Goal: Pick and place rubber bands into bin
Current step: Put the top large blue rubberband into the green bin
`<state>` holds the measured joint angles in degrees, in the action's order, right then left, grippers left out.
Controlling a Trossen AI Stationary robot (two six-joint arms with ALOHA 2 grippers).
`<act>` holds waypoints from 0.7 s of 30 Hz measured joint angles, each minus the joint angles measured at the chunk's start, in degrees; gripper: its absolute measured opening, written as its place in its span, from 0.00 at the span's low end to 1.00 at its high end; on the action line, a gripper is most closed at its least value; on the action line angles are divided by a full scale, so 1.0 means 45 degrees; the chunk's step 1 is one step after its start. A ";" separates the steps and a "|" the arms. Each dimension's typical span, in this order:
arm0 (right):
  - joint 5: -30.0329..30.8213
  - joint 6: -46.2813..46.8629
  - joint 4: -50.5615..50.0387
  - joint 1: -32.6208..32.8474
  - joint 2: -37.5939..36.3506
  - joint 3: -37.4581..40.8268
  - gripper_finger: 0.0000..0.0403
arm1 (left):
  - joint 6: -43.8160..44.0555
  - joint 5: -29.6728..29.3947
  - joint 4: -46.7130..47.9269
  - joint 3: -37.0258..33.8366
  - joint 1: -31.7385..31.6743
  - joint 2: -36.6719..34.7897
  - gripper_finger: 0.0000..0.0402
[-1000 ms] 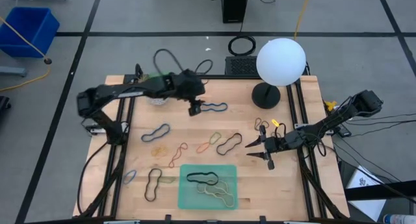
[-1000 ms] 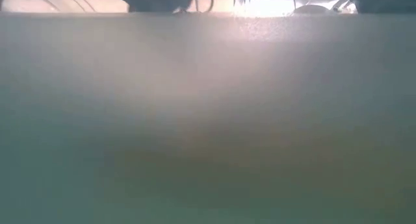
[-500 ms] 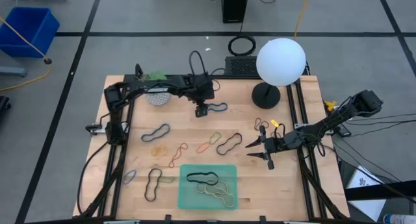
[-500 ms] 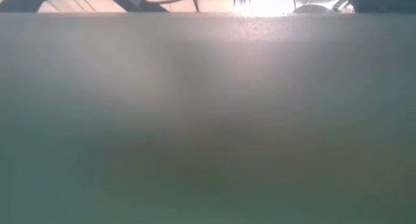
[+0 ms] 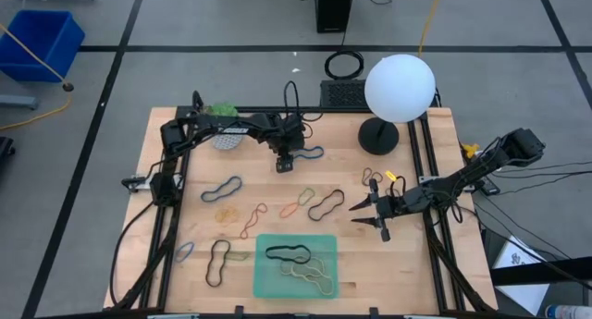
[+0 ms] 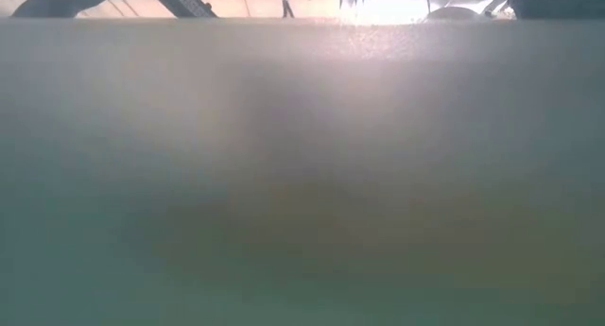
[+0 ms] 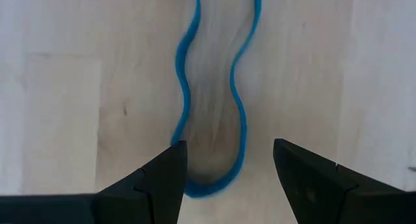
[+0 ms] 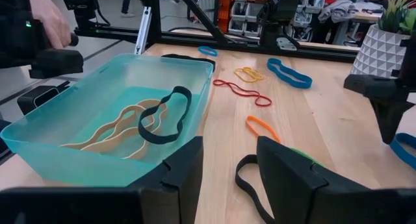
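1. Two risks are posed at the left gripper (image 7: 226, 175), which is poised with its fingers spread over the near end of a blue rubber band (image 7: 214, 107) lying flat on the table (image 5: 268, 180) toward its far edge. If the close is made too high, the thin loop can be missed altogether; if too low, the fingertips can be pressed into the wood.
2. One strand only may be caught, judging by how the loop's end sits between the fingers in the left wrist view, so the floppy band could slip out or snag during the carry.
3. Several rubber bands (image 5: 326, 204) are left scattered across the middle of the table, well apart from the blue one, and could be dragged by a low pass toward the bin (image 5: 261, 282).
4. The bin, a green tray at the table's near edge, already holds a black band (image 8: 162, 117) and tan ones; a release made early, over its rim, would drop the band outside.
5. The right gripper (image 5: 372, 213) waits with fingers spread near the bin's right side, and a crossing there could be fouled.
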<state>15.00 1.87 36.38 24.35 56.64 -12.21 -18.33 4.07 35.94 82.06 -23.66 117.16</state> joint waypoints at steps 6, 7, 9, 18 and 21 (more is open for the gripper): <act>-0.0005 0.0000 0.0000 0.0001 0.0000 0.0000 0.35 | 0.0052 -0.0009 0.0097 0.0000 0.0000 -0.0015 0.59; -0.0005 0.0000 0.0000 -0.0003 0.0000 0.0000 0.35 | 0.0053 -0.0009 0.0085 0.0001 0.0000 0.0008 0.59; -0.0006 0.0000 0.0000 -0.0002 0.0000 0.0000 0.35 | 0.0109 0.0001 0.0082 0.0005 0.0000 0.0163 0.59; -0.0010 0.0000 -0.0168 0.0002 0.0005 0.0000 0.35 | 0.0277 0.0099 0.0419 0.0015 0.0063 0.0468 0.51; -0.0010 0.0000 -0.0175 0.0002 0.0005 0.0000 0.35 | 0.0160 0.0108 0.0414 0.0015 0.0073 0.0461 0.40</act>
<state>14.96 1.87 35.59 24.36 56.66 -12.21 -17.61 4.56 37.80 82.13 -23.33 119.24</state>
